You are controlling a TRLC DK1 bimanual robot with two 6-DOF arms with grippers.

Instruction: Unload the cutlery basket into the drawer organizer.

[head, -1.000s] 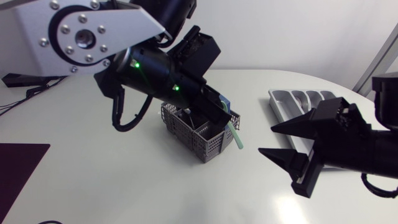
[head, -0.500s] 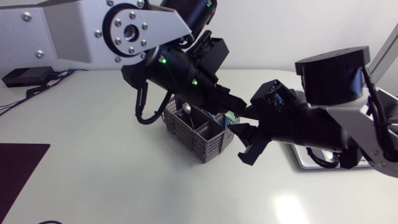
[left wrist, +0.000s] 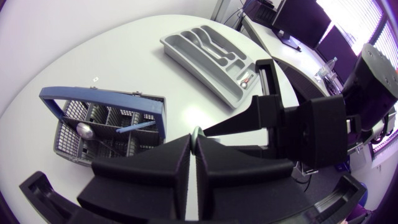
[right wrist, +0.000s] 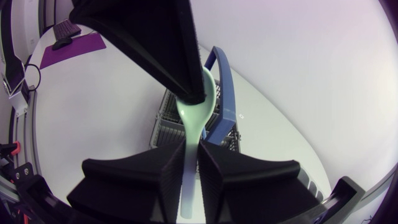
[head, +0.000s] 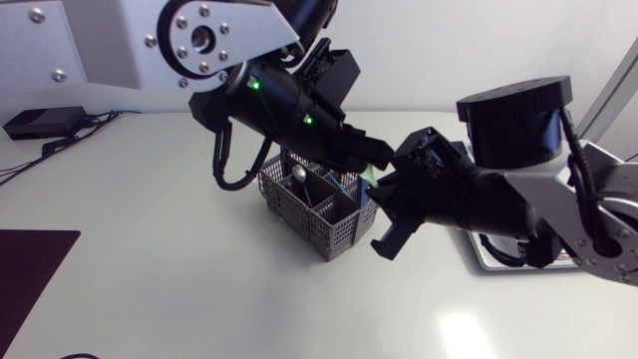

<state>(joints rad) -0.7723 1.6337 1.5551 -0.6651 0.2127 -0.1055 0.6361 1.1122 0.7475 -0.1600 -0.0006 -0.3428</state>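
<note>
A pale green spoon [head: 370, 177] hangs over the right corner of the grey mesh cutlery basket [head: 319, 214]. My left gripper [head: 382, 157] is shut on its bowl end [left wrist: 197, 132]. My right gripper [right wrist: 189, 163] faces the left one and is shut on the spoon's handle [right wrist: 194, 134], one finger on each side. The basket [left wrist: 93, 124] has a blue handle and holds a metal spoon [left wrist: 84, 129] and a blue utensil [left wrist: 134, 127]. The grey drawer organizer [left wrist: 205, 50] lies further right. In the head view my right arm hides most of it.
A small piece of cutlery [left wrist: 247, 79] lies in the organizer's near end compartment. A dark purple mat [head: 25, 269] sits at the table's front left edge. White tabletop lies bare in front of the basket.
My right arm swung in from the right to meet the left gripper, and its fingers closed on the spoon's handle. The left gripper kept holding the spoon above the basket.
</note>
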